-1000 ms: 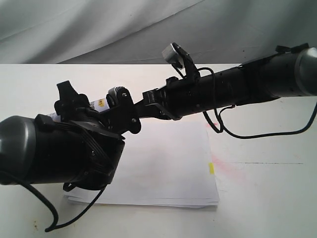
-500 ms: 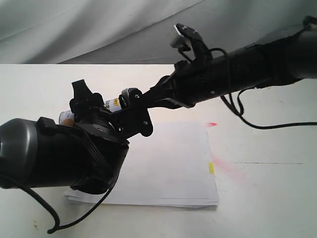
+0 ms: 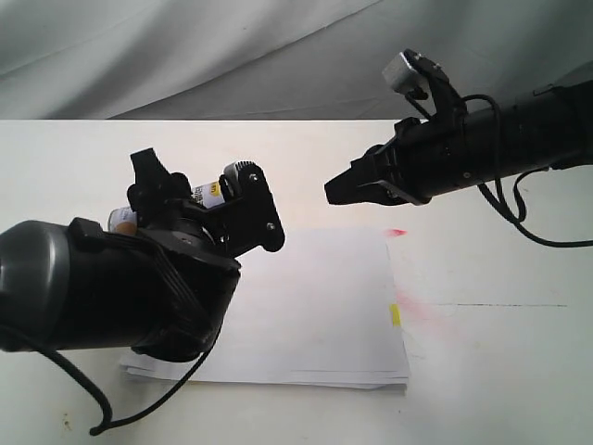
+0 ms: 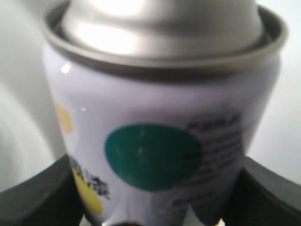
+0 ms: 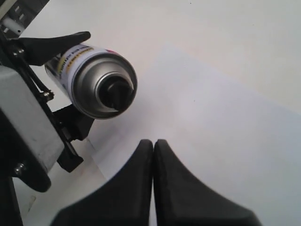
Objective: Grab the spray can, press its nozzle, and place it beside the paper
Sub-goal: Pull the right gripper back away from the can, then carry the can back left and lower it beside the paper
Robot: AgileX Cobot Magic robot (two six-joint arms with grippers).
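Where the spray can sits: the spray can [image 3: 208,193] is off the table, clamped in the left gripper [image 3: 206,202] and lying tilted, its domed end higher and turned toward the other arm.
Left claw: narrow, holding the can – the left wrist view shows a black finger [image 4: 33,193] pressed against each side of the labelled body [image 4: 160,141], with a teal dot and a yellow one on the white label.
Nozzle: the black nozzle [image 5: 116,92] stands at the centre of the shiny silver top and faces the right wrist camera head-on.
Right claw: the right gripper [image 3: 332,191] has its two black fingers pressed flat together, with nothing between them.
Right claw to can: well apart in the exterior view, with open table between the closed tips and the can's top; the tips point at the can – no contact with the nozzle.
Paper: the paper [image 3: 315,306] lies flat on the white table [image 3: 500,371], a thin stack with uneven edges, partly hidden by the left arm.
Marks by the paper: a yellow tab [image 3: 395,314] on its right edge, pink smudges [image 3: 426,311] just beside it, and a small red mark [image 3: 397,231] at the far right corner.
Backdrop: grey cloth [image 3: 185,56] hangs behind the table.
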